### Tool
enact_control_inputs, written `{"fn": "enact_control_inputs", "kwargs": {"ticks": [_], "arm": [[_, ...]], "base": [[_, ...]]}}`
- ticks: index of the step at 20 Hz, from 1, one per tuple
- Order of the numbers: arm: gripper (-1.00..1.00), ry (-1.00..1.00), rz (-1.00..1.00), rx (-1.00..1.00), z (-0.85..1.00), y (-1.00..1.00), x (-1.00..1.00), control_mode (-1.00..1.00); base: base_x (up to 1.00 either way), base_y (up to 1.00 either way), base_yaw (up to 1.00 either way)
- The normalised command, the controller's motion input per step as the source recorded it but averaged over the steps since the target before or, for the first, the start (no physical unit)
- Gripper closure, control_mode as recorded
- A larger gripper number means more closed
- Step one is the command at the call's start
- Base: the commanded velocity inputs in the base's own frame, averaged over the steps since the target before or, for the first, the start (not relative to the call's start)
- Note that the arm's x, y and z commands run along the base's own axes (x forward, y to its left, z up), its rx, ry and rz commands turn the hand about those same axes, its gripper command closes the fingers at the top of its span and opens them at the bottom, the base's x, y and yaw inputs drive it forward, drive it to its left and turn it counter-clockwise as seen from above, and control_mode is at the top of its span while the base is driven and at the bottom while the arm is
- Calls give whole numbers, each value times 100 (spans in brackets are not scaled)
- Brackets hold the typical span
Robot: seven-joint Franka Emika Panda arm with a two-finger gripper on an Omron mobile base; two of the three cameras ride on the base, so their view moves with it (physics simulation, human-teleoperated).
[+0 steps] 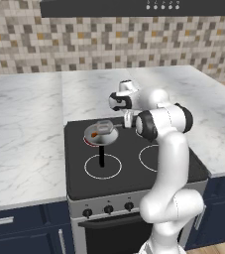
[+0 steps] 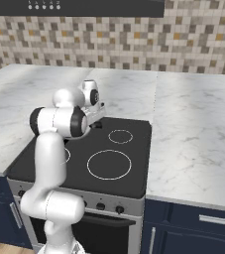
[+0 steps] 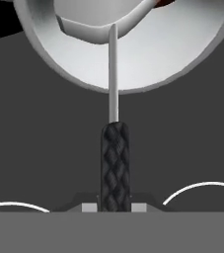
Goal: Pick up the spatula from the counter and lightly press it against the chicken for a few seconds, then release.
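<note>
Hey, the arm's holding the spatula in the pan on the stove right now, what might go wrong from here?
1. The gripper pinches the spatula near the end of its dark handle; pressing may make it pivot or slip in the grip.
2. The blade is inside the pan; a hard push might slide or tip the pan.
3. The burner under the pan glows red, so a dropped spatula may land on a hot surface.
</note>
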Motion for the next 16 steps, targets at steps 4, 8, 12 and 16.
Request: {"fn": "enact_control_inputs", "kwargs": {"ticks": [4,8,12,16], "arm": [[100,0,-1,0,-12,7,21,-100],[100,2,-1,0,-14,6,20,-100],[100,9,-1,0,-14,1,16,-100],[100,16,-1,0,-15,0,4,-100]], "base": [[0,0,0],[0,0,0],[0,0,0],[0,0,0]]}}
